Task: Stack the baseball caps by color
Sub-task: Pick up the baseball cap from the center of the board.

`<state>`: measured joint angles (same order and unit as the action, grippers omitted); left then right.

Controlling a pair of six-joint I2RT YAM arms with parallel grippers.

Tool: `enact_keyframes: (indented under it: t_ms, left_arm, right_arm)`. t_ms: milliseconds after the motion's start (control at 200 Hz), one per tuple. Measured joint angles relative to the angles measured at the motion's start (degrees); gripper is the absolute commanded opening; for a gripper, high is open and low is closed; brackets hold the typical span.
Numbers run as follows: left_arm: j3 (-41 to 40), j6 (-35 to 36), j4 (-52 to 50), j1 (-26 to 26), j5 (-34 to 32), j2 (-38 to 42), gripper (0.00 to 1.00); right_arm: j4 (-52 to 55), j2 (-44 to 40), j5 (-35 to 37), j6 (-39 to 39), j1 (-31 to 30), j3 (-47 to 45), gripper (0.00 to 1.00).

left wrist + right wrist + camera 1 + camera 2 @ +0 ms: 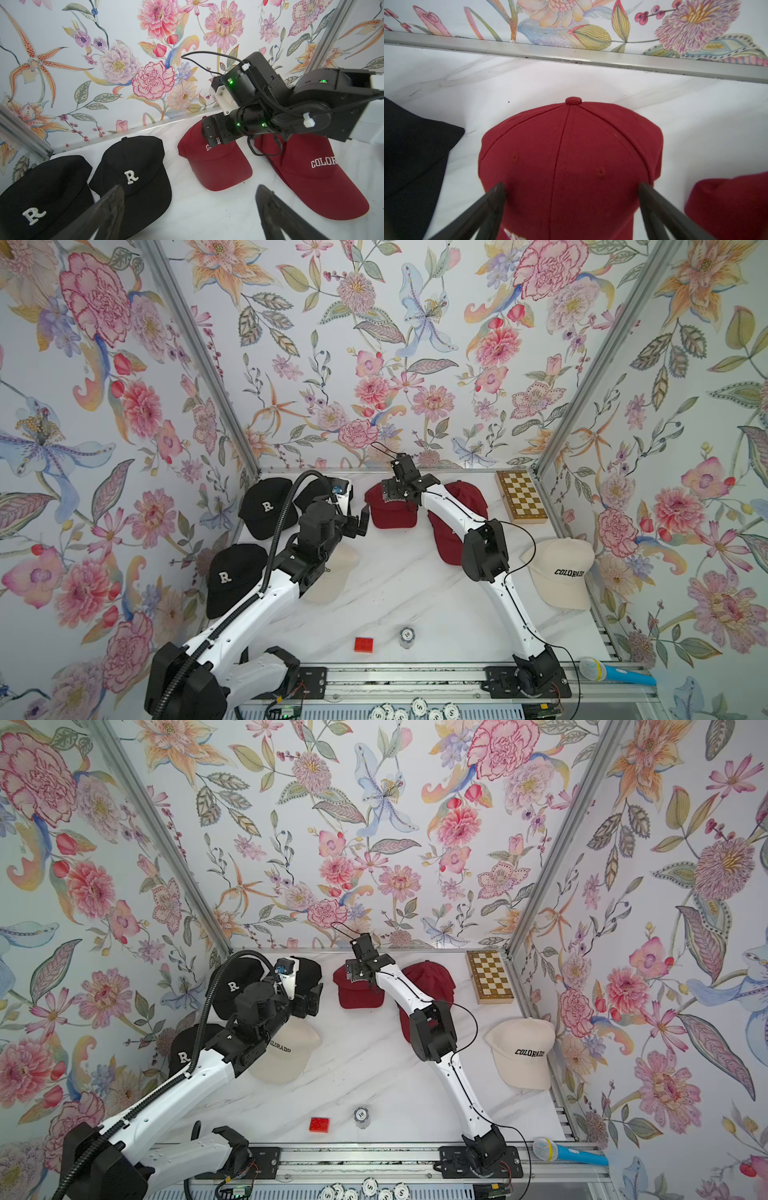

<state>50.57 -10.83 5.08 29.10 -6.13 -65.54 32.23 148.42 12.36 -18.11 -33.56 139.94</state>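
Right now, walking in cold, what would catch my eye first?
The loud floral walls all around, then two white robot arms reaching over a marble table. Black caps lie at the left, a cream cap at the right, and dark red caps at the back middle, where the right gripper hangs open over one red crown.

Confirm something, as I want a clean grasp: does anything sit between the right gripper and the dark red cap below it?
Nothing visible does. The right gripper is open directly over the dark red cap, jaws straddling its crown with only bare fabric between them.
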Motion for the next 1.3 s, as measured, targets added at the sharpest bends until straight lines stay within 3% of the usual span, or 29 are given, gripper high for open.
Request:
enact_keyframes:
  t_ms: [315,871,1301]
  left_arm:
    - [0.55,0.0,0.07,-0.98,0.66,-0.81,1.0]
    - [0.76,-0.04,0.09,-1.2,1.27,-0.96,1.0]
    - [0.76,-0.11,0.09,-1.25,1.29,-0.94,1.0]
  right_arm:
    - [-0.26,1.4,-1.6,-1.01,0.17,-0.02,0.8]
    - [-0.31,1.4,-3.45,-1.2,0.22,-0.13,0.27]
    - [-0.33,1.07,-4.81,-0.76,0.33,-1.36,0.07]
